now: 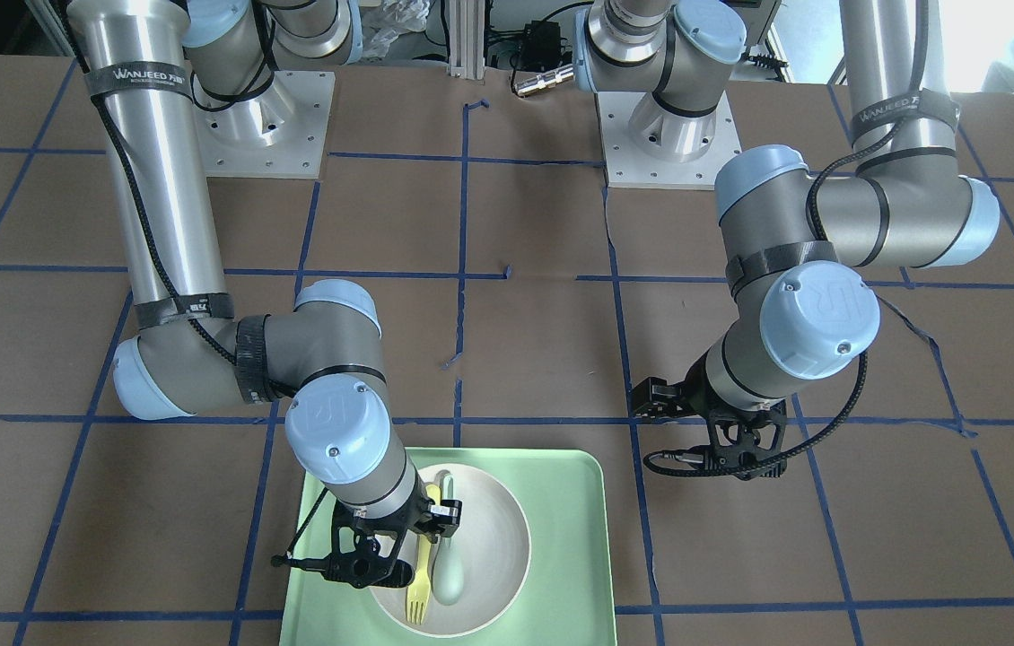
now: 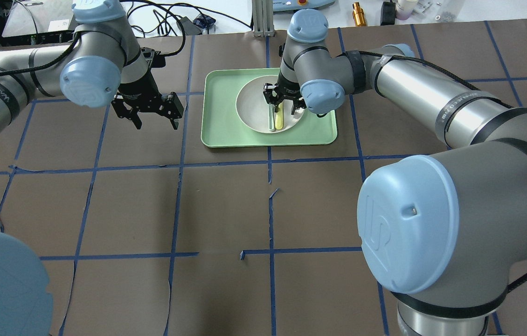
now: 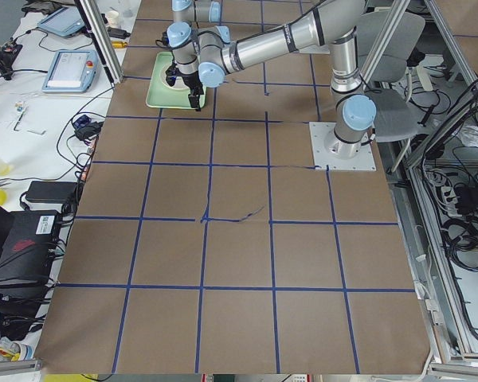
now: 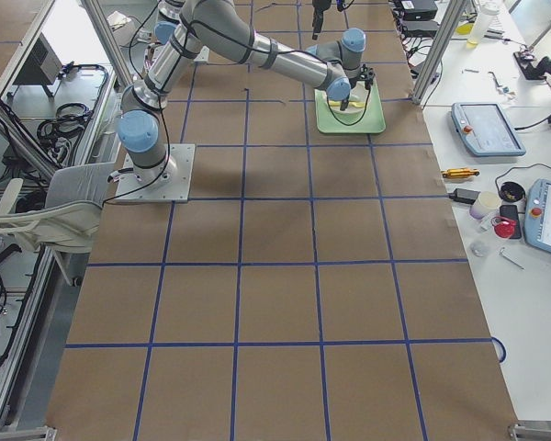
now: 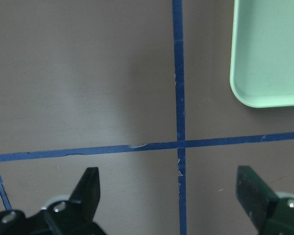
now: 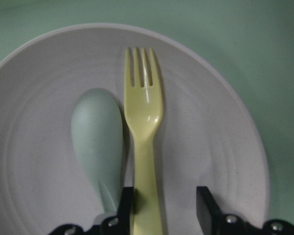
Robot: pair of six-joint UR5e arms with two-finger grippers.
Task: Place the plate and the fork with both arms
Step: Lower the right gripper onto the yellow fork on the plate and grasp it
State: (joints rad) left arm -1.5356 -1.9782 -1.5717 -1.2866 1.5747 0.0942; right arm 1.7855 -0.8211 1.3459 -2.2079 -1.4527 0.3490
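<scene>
Over the plate (image 6: 210, 147), right gripper (image 6: 164, 200): jaws apart, straddling the handle of the fork (image 6: 143, 107), nothing clamped yet.
Fork: flat in the plate, just right of the spoon (image 6: 98, 132); long axis near-to-far, tines toward the far side, away from the robot.
Plate: on the tray (image 2: 217, 130).
Risk: one jaw sits between fork and spoon, so closing may drag the spoon or twist the slim handle.
Left gripper (image 5: 169, 178): spread wide, empty, above the table (image 5: 88, 73) left of the tray.

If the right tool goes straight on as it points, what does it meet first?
Probably the fork: its handle lies between the open jaws of the right tool, on the plate. Depth is unclear.
</scene>
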